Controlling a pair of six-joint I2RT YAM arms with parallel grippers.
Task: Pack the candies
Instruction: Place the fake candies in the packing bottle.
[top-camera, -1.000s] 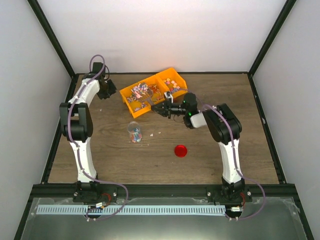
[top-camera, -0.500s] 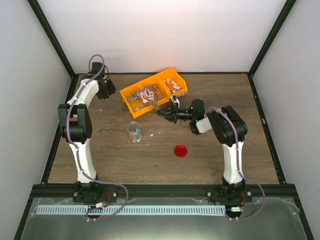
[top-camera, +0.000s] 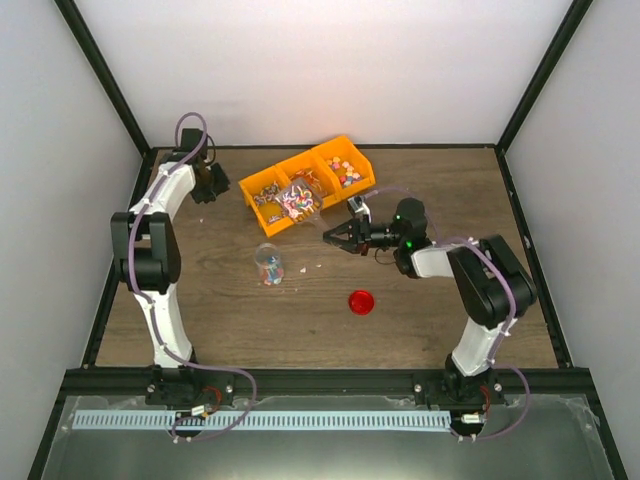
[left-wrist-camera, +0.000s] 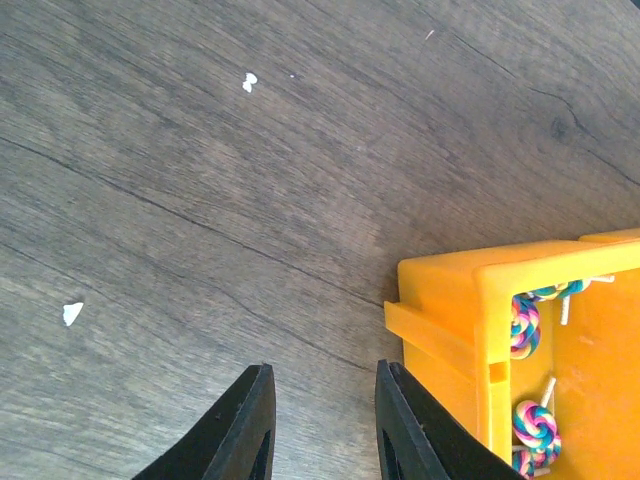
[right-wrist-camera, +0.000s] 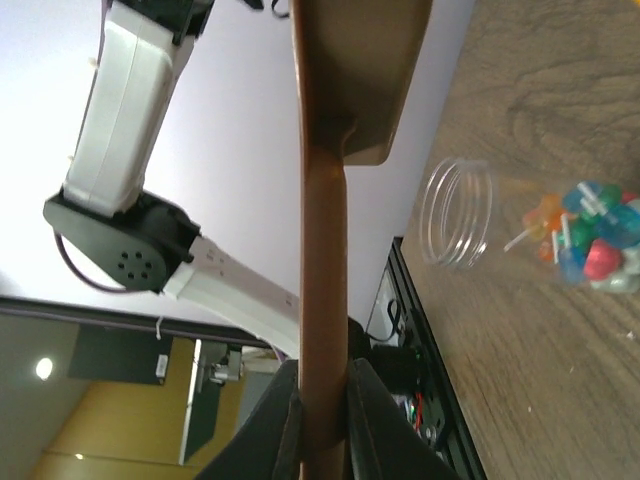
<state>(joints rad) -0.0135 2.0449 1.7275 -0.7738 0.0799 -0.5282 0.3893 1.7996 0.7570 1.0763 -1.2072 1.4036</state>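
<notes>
Wood table (top-camera: 420, 320); R pincer (top-camera: 343, 238) clamps brown scoop (right-wrist-camera: 322, 200)

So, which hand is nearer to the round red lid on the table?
Right. The right hand, gripping a brown scoop, is just beyond and left of the round red lid. The left hand is far away, by the left end of the orange plastic tray.

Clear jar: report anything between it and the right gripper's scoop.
Nothing visible does. Between the scoop in the right gripper and the jar lies only table with stray crumbs; the red lid sits aside.
</notes>
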